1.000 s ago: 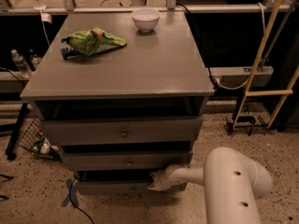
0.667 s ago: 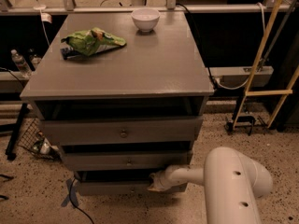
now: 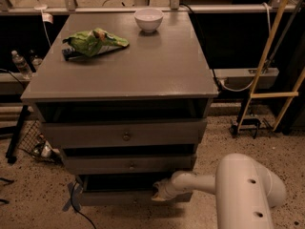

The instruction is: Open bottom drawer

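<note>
The bottom drawer (image 3: 119,198) is the lowest, narrowest grey front of the cabinet, near the floor. Its knob is not visible. My gripper (image 3: 159,193) reaches in from the white arm (image 3: 238,187) at the lower right and sits at the right end of the drawer's front, at its top edge. A dark gap shows above the drawer front. Above it are the mid drawer (image 3: 128,165) with a small knob and the top drawer (image 3: 125,134) with a brass knob.
A white bowl (image 3: 148,19) and a green chip bag (image 3: 94,42) lie on the grey cabinet top (image 3: 143,66). A yellow ladder (image 3: 274,66) stands to the right. A wire basket (image 3: 35,142) and cables lie on the floor at left.
</note>
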Available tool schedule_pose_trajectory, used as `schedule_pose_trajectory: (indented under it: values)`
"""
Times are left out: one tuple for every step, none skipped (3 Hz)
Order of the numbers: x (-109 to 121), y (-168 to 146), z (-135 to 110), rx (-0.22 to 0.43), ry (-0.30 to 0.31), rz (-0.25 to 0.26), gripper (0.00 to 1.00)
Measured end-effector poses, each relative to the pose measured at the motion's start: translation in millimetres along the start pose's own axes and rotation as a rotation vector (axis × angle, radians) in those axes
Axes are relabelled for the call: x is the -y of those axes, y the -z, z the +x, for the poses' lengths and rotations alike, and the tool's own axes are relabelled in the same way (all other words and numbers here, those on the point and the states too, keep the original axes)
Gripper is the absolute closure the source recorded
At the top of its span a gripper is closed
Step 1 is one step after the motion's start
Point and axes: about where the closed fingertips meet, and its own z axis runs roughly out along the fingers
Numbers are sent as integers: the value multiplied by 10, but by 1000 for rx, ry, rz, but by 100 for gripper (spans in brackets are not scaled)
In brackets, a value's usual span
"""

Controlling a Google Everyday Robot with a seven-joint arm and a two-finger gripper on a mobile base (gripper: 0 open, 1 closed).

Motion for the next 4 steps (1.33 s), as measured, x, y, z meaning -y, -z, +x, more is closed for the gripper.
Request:
schedule_pose_trajectory:
  values:
    - [-31,15,8,2,-5,-5,100]
    - [-295,102,86,16,-56,-46,100]
    - [-295,104,85,16,-56,-46,100]
    - [-583,186,142,42,-121,-85,100]
